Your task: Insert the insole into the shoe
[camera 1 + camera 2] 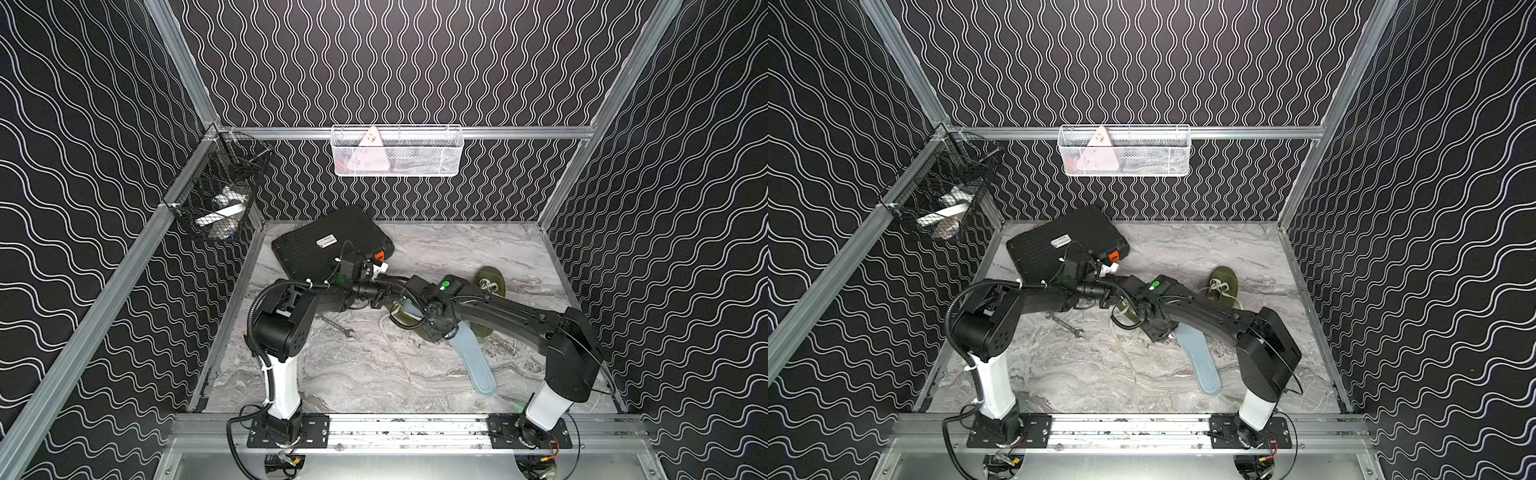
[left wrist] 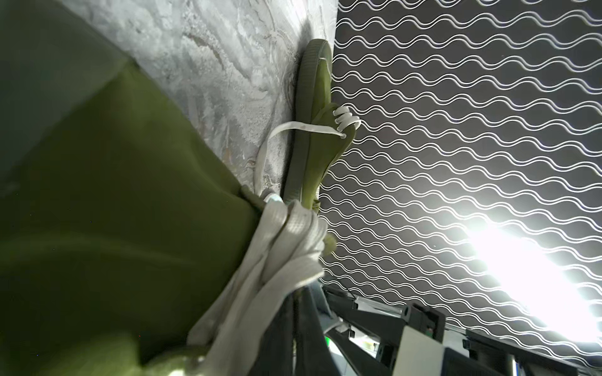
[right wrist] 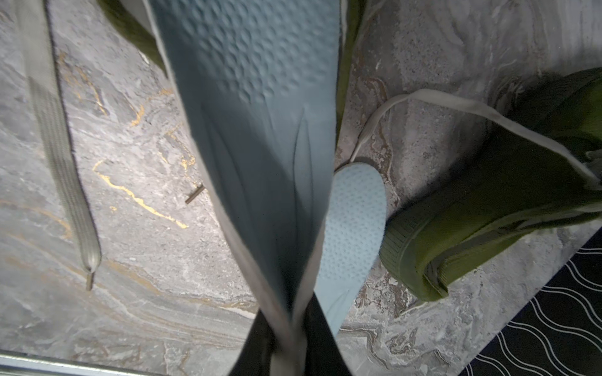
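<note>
An olive shoe (image 1: 402,323) lies mid-table under both wrists; it fills the left wrist view as green fabric (image 2: 114,195). My left gripper (image 2: 298,312) is shut on the shoe at its opening, with white laces (image 2: 286,247) bunched at the tips. My right gripper (image 3: 290,328) is closing on a pale blue insole (image 3: 254,130), folded lengthwise between the jaws. Its far end runs in between the shoe's olive sides (image 3: 130,29). In both top views only a strip of this insole (image 1: 411,311) (image 1: 1126,308) shows between the arms.
A second pale blue insole (image 1: 473,361) lies flat in front of the right arm. A second olive shoe (image 1: 492,282) sits behind that arm. A black case (image 1: 332,243), a wrench (image 1: 336,326) and loose laces (image 3: 55,130) are on the marble table.
</note>
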Controlling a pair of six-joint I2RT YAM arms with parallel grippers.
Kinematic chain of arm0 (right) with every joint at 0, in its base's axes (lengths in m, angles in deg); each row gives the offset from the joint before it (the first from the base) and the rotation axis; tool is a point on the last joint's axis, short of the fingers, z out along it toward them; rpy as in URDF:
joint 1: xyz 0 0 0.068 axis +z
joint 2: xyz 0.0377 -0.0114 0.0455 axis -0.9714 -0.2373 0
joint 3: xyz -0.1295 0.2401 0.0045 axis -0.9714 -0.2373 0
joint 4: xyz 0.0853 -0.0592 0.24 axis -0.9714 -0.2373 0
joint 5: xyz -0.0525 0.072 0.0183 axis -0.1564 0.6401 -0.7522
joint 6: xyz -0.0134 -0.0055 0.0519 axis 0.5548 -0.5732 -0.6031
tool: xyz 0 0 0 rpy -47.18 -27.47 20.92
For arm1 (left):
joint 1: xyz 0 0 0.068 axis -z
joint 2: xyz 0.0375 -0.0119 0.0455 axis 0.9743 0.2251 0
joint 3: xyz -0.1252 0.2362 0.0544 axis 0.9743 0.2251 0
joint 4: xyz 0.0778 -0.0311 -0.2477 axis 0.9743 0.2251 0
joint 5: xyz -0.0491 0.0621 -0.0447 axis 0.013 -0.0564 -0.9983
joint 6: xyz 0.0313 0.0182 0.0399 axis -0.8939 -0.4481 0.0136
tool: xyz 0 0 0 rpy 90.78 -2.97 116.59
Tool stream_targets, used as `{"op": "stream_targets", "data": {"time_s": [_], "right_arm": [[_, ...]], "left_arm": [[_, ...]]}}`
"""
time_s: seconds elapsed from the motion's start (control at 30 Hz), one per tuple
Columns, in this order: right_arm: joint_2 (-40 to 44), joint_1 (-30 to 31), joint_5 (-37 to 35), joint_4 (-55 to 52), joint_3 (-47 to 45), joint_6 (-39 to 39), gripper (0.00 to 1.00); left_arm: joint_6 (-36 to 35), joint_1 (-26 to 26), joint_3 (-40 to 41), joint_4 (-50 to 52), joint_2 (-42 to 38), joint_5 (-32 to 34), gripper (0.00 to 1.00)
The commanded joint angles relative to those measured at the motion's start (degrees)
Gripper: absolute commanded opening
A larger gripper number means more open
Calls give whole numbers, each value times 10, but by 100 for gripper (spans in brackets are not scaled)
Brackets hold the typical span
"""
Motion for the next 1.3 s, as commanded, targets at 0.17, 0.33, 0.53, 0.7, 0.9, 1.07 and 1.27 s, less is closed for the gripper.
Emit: {"op": "stream_targets", "data": {"time_s": [0.17, 0.33, 0.53, 0.7, 0.9, 1.07, 1.27], "right_arm": [[18, 0, -24, 62, -27, 47, 10], [-1, 0, -26, 110, -21, 95, 9], [-26, -2, -37, 128, -9, 128, 8], [-6, -4, -41, 160, -40, 150, 8], [19, -4, -54, 160, -68, 158, 8], [11, -3, -66, 170, -59, 155, 8], [-15, -4, -44, 231, -35, 158, 8]], "left_arm": [[63, 0, 20, -88, 10, -16, 0], [126, 0, 26, -161, 16, -25, 0], [185, 0, 29, -224, 24, -34, 0], [188, 0, 23, -206, 23, -39, 0], [131, 0, 5, -105, 12, -33, 0], [155, 1, 18, -132, 15, -27, 0], [167, 4, 33, -150, 16, -24, 0]]}}
